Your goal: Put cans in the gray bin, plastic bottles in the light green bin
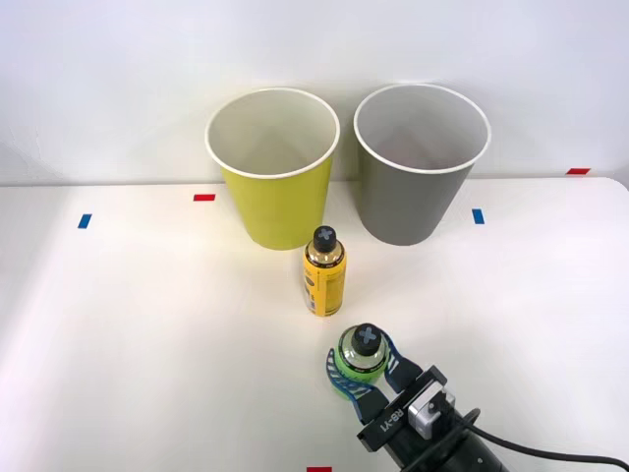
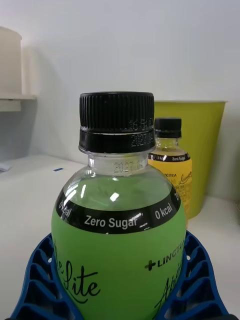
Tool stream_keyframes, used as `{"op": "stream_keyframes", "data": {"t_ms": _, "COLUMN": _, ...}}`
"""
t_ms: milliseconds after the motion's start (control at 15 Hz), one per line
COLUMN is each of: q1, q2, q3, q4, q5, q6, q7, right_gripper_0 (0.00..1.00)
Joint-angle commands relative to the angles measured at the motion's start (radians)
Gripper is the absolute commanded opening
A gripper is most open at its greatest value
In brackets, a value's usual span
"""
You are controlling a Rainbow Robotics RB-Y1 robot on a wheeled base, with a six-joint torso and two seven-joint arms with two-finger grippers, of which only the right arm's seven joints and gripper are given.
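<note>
Jaws clasping green bottle (image 2: 117, 240) labelled "Zero Sugar", "0 kcal", right gripper (image 1: 366, 379), yellow bottle (image 1: 323, 272) beyond

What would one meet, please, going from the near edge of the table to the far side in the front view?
Right gripper closed around the green bottle → yellow bottle → light green bin and gray bin, side by side at the far side.
</note>
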Motion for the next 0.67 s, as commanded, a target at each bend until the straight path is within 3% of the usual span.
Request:
{"op": "stream_keyframes", "data": {"t_ms": 67, "q1": 0.013, "q2": -0.027, "q3": -0.009, "q4": -0.091, "q5": -0.001, "q6": 0.044, "q7": -0.016, "right_gripper_0": 0.0}}
{"op": "stream_keyframes", "data": {"t_ms": 333, "q1": 0.007, "q2": -0.045, "q3": -0.047, "q4": -0.292, "q5": -0.015, "q6": 0.222, "q7": -0.054, "right_gripper_0": 0.0}}
{"op": "stream_keyframes", "data": {"t_ms": 467, "q1": 0.001, "q2": -0.05, "q3": -0.067, "q4": -0.399, "q5": -0.021, "q6": 0.309, "q7": -0.131, "right_gripper_0": 0.0}}
{"op": "stream_keyframes", "data": {"t_ms": 667, "q1": -0.066, "q2": -0.033, "q3": -0.078, "q4": -0.438, "q5": -0.026, "q6": 0.315, "q7": -0.223, "right_gripper_0": 0.0}}
